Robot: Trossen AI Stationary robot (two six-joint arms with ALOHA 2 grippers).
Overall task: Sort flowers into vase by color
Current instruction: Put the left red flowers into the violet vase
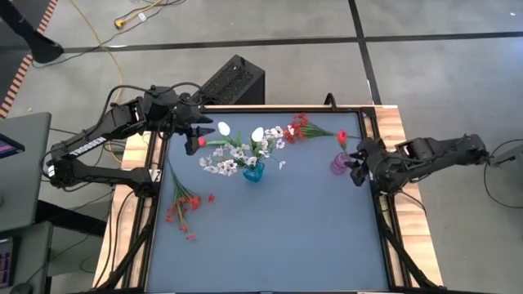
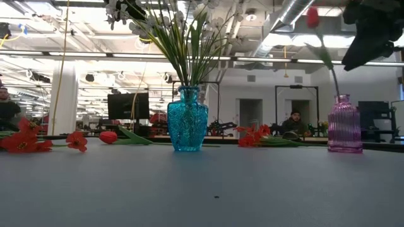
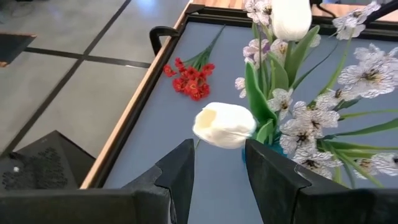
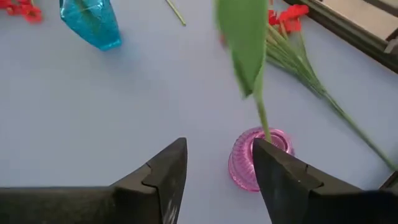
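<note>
A blue glass vase (image 1: 253, 172) (image 2: 187, 120) stands mid-table and holds white sprays and two white tulip buds (image 3: 224, 124). A pink ribbed vase (image 1: 338, 164) (image 4: 254, 158) stands near the right edge with one red tulip (image 1: 341, 137) (image 2: 312, 17) upright in it. My left gripper (image 1: 198, 135) (image 3: 219, 149) is open, hovering at the far left beside the white blooms. My right gripper (image 1: 355, 170) (image 4: 217, 146) is open just above and beside the pink vase. A red tulip (image 1: 200, 142) (image 2: 108, 137) lies flat on the table under the left gripper.
One red spray (image 1: 181, 204) (image 2: 25, 140) lies near the left edge and another red spray (image 1: 304, 126) (image 3: 191, 79) by the far edge. A white blossom (image 1: 282, 165) on its spray leans out between the vases. The nearest part of the blue mat (image 1: 278, 245) is bare. A raised frame rims the table.
</note>
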